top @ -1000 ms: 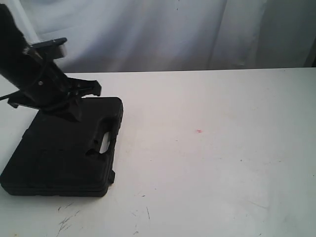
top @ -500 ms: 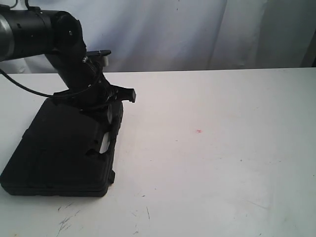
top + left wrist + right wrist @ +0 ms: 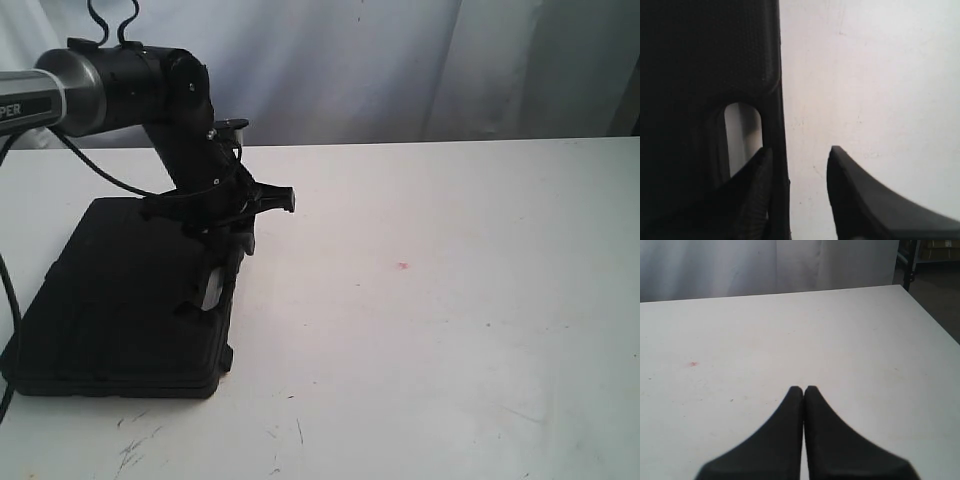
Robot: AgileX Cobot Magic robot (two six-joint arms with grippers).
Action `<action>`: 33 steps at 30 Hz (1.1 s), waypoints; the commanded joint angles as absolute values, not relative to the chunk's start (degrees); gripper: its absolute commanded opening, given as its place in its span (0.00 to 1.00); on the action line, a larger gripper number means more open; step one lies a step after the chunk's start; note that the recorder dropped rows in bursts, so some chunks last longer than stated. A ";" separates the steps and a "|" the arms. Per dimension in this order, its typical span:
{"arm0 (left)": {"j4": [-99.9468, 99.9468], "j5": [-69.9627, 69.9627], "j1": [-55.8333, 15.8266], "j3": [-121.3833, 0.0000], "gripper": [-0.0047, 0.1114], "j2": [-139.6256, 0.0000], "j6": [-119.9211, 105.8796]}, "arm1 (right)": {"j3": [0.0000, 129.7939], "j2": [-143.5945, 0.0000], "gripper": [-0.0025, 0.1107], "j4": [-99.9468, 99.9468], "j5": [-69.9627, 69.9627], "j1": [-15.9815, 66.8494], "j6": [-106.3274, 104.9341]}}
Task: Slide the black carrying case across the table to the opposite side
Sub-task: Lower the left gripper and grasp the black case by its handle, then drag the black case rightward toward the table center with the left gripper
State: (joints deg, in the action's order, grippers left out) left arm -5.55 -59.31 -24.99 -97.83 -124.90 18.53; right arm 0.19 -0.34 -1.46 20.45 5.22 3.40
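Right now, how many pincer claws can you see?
2. The left gripper is open over the handle edge of the black case; the right gripper, shut, hangs over the table, shown only by its own camera.

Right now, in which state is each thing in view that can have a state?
Black carrying case: closed, lying flat on the table, at the left of the exterior view.
Left fingers: open, one over the case by its handle slot, the other over the table; contact unclear.
Right fingers: shut, holding nothing, above the table.
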 commanded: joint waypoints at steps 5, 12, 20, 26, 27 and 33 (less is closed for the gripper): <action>-0.36 -60.15 -25.27 -99.27 0.35 -127.27 23.78 | 0.00 0.00 0.02 -0.98 19.77 4.98 3.13; -1.13 -59.10 -25.27 -99.27 0.35 -128.10 23.91 | 0.00 0.00 0.02 -0.98 19.77 4.98 3.13; -2.45 -59.34 -25.27 -99.27 0.35 -130.78 23.56 | 0.00 0.00 0.02 -0.98 19.77 4.98 3.13; -2.61 -58.71 -25.27 -99.27 0.22 -130.97 22.98 | 0.00 0.00 0.02 -0.98 19.77 4.98 3.13; -2.61 -58.71 -25.27 -99.27 0.16 -130.97 22.68 | 0.00 0.00 0.02 -0.98 19.77 4.98 3.13; -4.84 -57.56 -25.27 -99.27 0.04 -130.97 22.40 | 0.00 0.00 0.02 -0.98 19.77 4.98 3.13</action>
